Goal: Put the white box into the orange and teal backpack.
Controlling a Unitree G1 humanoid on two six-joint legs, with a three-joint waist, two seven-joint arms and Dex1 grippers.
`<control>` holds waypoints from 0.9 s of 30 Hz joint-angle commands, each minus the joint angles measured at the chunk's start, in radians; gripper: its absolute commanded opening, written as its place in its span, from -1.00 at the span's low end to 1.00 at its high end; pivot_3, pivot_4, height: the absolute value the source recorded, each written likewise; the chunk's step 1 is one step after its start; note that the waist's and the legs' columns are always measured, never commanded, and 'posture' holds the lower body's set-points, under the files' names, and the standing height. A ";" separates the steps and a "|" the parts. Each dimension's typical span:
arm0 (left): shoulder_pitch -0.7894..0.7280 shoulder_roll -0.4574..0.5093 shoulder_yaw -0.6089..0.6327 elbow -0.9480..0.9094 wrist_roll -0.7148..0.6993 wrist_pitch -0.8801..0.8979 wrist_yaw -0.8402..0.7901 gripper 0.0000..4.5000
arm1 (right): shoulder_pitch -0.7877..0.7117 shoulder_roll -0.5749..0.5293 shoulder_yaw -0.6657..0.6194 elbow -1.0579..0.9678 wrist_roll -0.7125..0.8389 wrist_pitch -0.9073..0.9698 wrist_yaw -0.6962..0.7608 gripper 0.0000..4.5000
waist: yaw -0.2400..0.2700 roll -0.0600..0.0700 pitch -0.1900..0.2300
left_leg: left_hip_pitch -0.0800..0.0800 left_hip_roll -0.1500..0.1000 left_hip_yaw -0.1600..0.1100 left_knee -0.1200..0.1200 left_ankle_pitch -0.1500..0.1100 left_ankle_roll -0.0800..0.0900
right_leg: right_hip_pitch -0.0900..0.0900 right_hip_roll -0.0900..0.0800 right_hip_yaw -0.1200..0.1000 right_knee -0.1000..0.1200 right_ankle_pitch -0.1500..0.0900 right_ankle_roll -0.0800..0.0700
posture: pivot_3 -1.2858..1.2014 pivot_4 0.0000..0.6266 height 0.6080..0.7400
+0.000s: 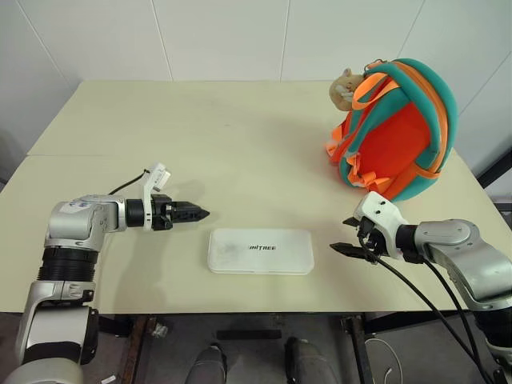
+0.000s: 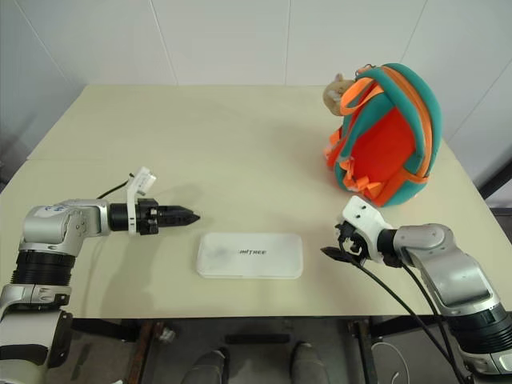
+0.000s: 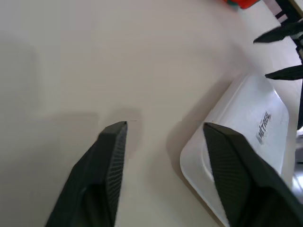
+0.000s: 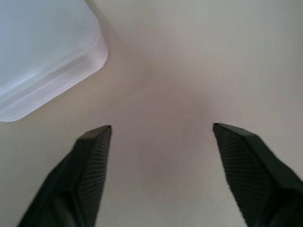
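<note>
Nothing is done yet: the box (image 1: 260,251) lies low centre on the table (image 1: 240,144), the backpack (image 1: 398,128) upper right. Left gripper (image 1: 202,214) and right gripper (image 1: 342,234) flank it, jaws spread, empty.

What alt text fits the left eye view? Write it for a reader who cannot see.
A white box lies flat on a cream table between the left gripper and right gripper, both empty. An orange and teal backpack stands behind the right gripper.
</note>
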State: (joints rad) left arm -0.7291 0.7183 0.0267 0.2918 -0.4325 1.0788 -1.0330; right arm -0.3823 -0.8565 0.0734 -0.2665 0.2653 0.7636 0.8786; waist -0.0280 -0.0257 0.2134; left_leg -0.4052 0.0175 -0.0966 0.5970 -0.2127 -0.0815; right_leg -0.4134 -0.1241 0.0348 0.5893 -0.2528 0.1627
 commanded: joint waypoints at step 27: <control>-0.097 0.083 -0.094 0.249 -0.268 0.536 0.000 0.98 | 0.004 0.053 0.007 -0.027 -0.003 -0.007 -0.051 1.00 | 0.000 0.000 0.000 | 0.000 0.000 0.000 0.000 0.000 0.000 | 0.000 0.000 0.000 0.001 -0.001 0.000 | 0.03 -0.52 1.00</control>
State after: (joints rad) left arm -0.8267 0.7917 -0.0621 0.5357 -0.6785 1.6120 -1.0367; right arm -0.3770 -0.8101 0.0813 -0.2671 0.2640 0.7639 0.8360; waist -0.0278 -0.0257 0.2134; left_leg -0.4050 0.0175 -0.0967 0.5971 -0.2127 -0.0816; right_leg -0.4136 -0.1242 0.0348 0.5900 -0.2533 0.1622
